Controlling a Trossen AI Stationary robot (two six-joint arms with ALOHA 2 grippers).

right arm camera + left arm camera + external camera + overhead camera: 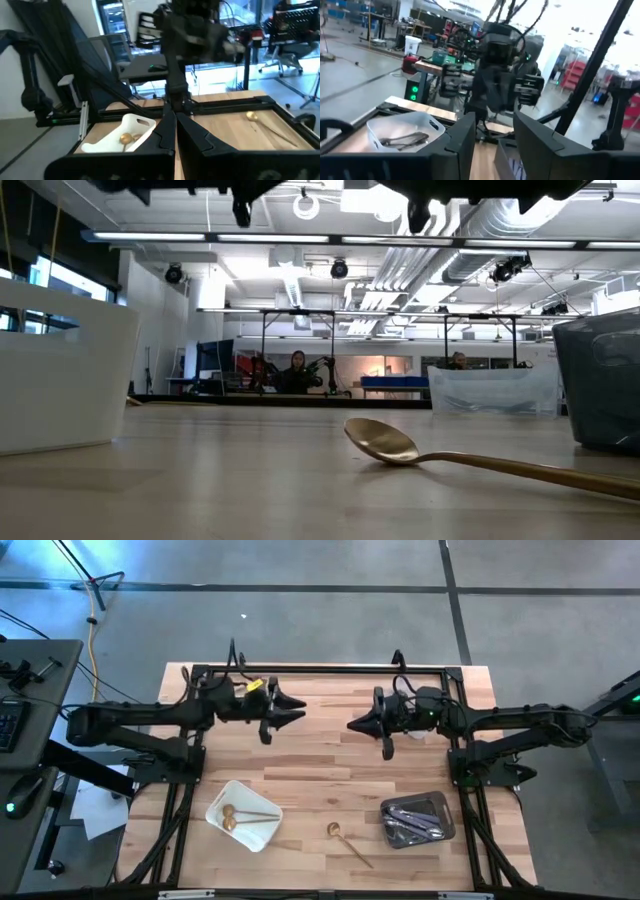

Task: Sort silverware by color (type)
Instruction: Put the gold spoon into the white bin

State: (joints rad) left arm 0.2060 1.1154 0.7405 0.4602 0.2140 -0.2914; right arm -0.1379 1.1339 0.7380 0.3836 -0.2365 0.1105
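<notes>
Two dark robot arms hang raised over the far half of a pale butcher-block wooden table (320, 765), their claws facing each other across the middle. The left gripper (297, 710) sits left of centre with its two dark fingers (462, 140) parted and nothing between them. The right gripper (355, 726) sits right of centre, well apart from the left one, its fingers (192, 135) pressed together into a point and likewise empty.

The silverware lies on the near half of the table in three places. A white rectangular plastic tray (262, 836) at near left holds two gold metal spoons (232, 816), bowls toward the left, handles toward the right. A third gold spoon (337, 832) lies loose on the bare wood between the trays, bowl toward the far side and handle running toward the near right; seen from table height it rests bowl-up (382, 442). A dark grey rectangular plastic tray (445, 818) at near right holds a cluster of shiny silver metal utensils (412, 822).

A black metal frame (330, 670) borders the table's far edge. In the room behind, two people are seated at distant benches. No brand, label or legible writing shows on the trays or the silverware.
</notes>
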